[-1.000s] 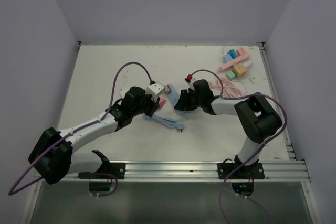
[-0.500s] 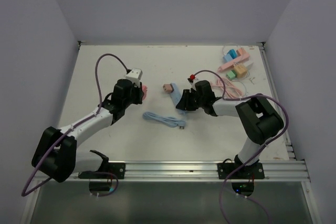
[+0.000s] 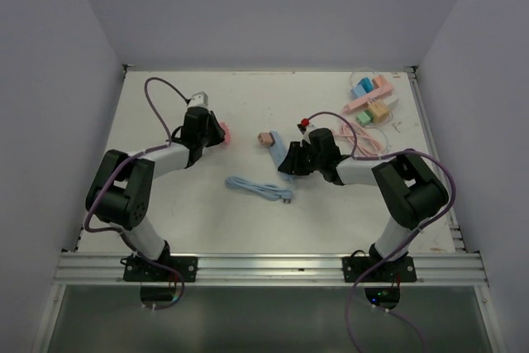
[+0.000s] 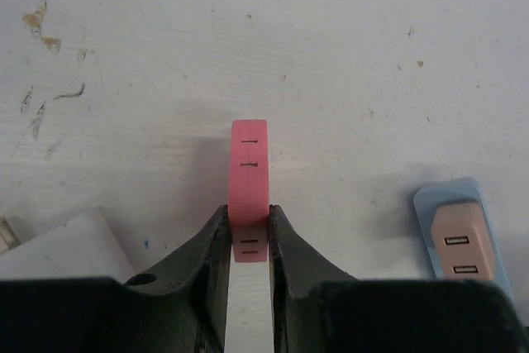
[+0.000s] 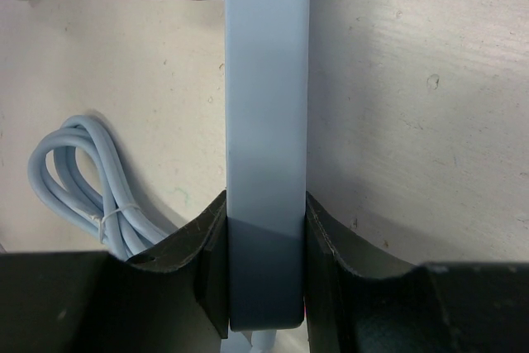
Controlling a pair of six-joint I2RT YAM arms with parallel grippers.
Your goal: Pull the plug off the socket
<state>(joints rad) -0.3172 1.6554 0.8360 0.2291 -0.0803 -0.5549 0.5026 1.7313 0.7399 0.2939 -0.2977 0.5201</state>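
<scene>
Gripper (image 5: 266,219) tight around blue socket (image 5: 266,80)

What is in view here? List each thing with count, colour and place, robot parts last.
power strip: one, light blue, mid-table, in the right hand
USB charger: one, tan, on the strip's far end
slotted adapter: one, pink, in the left hand, apart from the strip
coiled cable: one, light blue, on the table beside the strip
pile of strips and plugs: one, mixed pastels, far right corner
table: one, white, under everything
left hand: one, black, shut on the adapter
right hand: one, black, shut on the strip
</scene>
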